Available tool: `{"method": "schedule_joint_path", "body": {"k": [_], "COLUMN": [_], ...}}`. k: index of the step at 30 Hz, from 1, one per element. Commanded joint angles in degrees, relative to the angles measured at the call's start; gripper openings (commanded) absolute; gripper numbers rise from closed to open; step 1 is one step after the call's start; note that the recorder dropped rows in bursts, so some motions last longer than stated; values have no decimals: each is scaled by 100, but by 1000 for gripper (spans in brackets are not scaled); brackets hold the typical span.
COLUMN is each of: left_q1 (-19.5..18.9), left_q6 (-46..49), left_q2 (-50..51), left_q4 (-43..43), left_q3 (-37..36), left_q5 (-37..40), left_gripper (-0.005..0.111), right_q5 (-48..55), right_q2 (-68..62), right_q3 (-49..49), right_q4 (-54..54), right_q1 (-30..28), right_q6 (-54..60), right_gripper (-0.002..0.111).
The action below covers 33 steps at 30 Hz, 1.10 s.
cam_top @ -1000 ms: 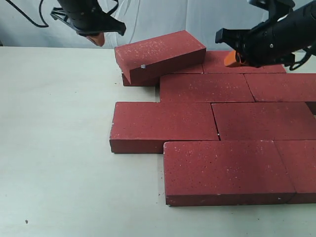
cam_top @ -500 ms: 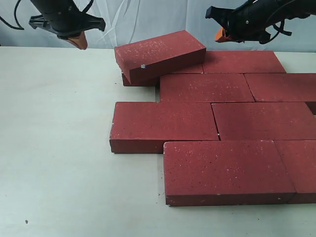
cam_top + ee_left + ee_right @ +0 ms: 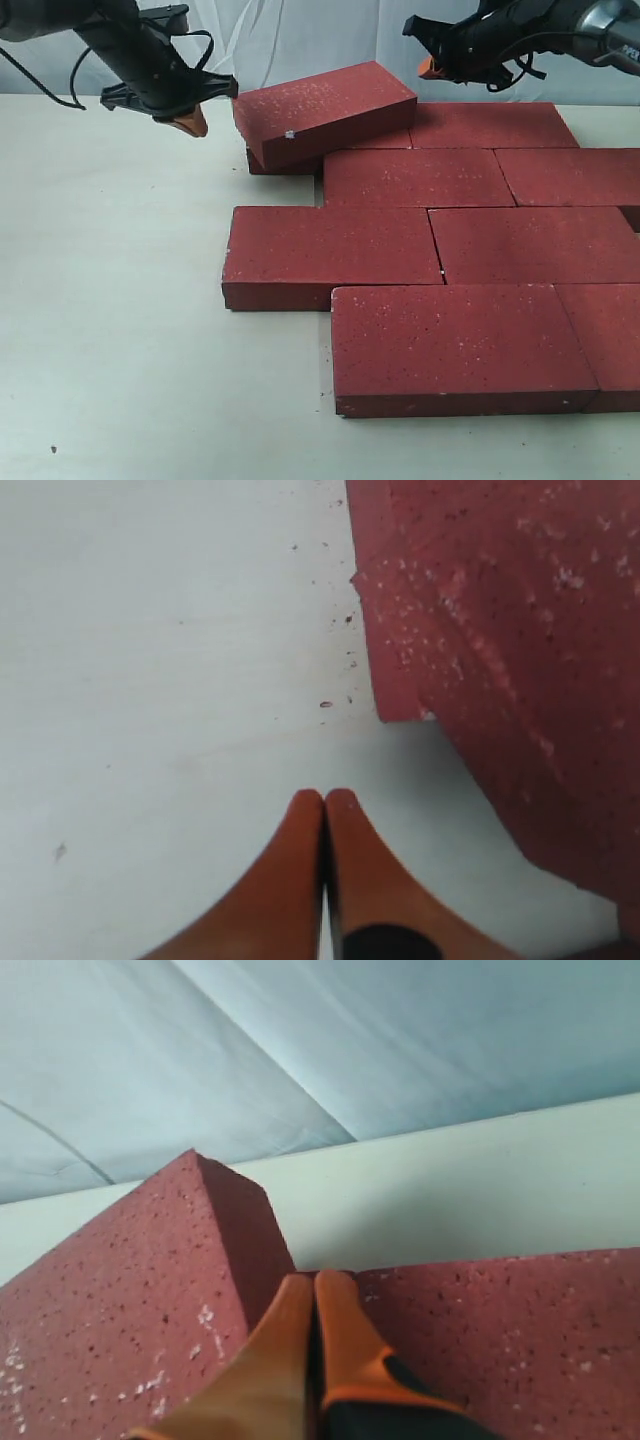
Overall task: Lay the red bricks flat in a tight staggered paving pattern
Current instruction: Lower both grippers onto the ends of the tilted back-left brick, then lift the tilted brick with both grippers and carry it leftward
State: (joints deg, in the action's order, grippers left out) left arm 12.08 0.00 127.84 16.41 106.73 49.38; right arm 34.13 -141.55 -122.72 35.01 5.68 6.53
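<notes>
While both arms hang at the back of the scene, neither pincer carries anything.

Left gripper (image 3: 188, 122): orange fingers pressed together, no gap at the tips, empty. It hovers over the bare table (image 3: 110, 300) just left of the tilted brick (image 3: 325, 110), tips aimed down. In the left wrist view the fingertips (image 3: 305, 825) are over tabletop, near that brick's corner but apart from it.

Right gripper (image 3: 428, 68): fingers also together, empty, raised above the far right end of the tilted brick. In the right wrist view the fingertips (image 3: 340, 1310) overlap the line where the brick's raised corner meets a flat brick behind it. Cannot tell whether they touch.

Red bricks (image 3: 415, 177): on the right part of the table, running off the right edge of the exterior view. Most lie flat in rows with sides touching. Their long axes run left-right in that view, and the end joints are offset from row to row. The front row (image 3: 455, 345) sits nearest the camera, and the row behind it (image 3: 335, 250) sticks out further left.

The tilted brick is at the back left of the group. It rests on top of other bricks, not flat. Its long axis is roughly left-right but skewed: the right end is higher and further back, the left near corner lower. A small white chip (image 3: 290, 134) shows on that lower corner.
</notes>
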Motion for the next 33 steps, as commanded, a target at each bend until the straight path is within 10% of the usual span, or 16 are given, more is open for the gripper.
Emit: {"method": "schedule_joint_path", "body": {"k": [1,33], "left_q1": [13,-1], "left_q6": [146,371], "left_q2": [153,314], "left_q4": [514,1364], "left_q3": [-35,475], "left_q5": [-291,-307], "left_gripper": [0,0], "right_q5": [-28,1550], "right_q2": [-237,455], "right_q3": [-206,-173], "right_q4": [54,174], "right_q1": [-33,179], "right_q6": [-42,271], "right_gripper": [-1,-1]}}
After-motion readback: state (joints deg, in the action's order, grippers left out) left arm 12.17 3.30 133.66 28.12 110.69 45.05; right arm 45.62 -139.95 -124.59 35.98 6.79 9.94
